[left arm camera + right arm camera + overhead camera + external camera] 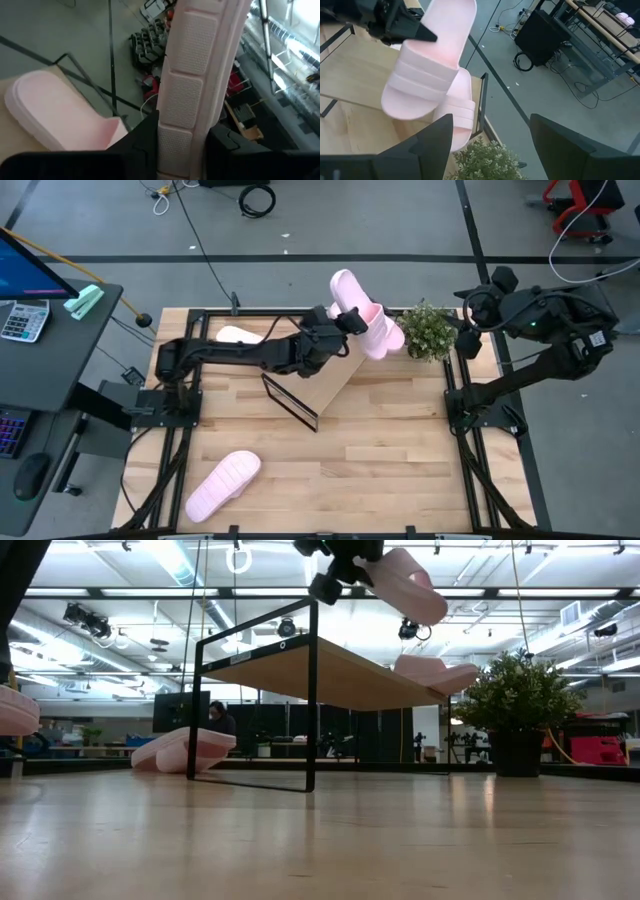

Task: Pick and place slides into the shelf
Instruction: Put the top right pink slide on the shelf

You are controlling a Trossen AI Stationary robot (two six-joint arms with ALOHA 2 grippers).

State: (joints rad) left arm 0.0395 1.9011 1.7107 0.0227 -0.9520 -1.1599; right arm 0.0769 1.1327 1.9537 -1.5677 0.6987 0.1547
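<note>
My left gripper (345, 320) hovers over the far right end of the shelf (325, 380), a light wood board on a black wire frame, and is shut on one pale pink slide (345, 288). A second slide (383, 332) lies on the board's far right end, just below the held one. A third slide (236, 335) lies on the table at the far left, partly hidden by the arm. The fourth slide (222, 485) lies at the near left. My right gripper (490, 145) is open and raised at the table's far right, beside the plant. My left gripper pinches the held slide by the side edge of its sole (427, 37), between the strap and the heel; the ribbed side wall (190, 100) runs between the two fingers. They come in from the table's left. The slide is lifted clear above the shelf, tilted.
A potted plant (430, 330) stands at the table's far right, close to the shelf's end and the slide on it. The shelf stands askew near the table's middle. Bare tabletop (400, 460) lies near and to the right. A desk with a keyboard stands left of the table.
</note>
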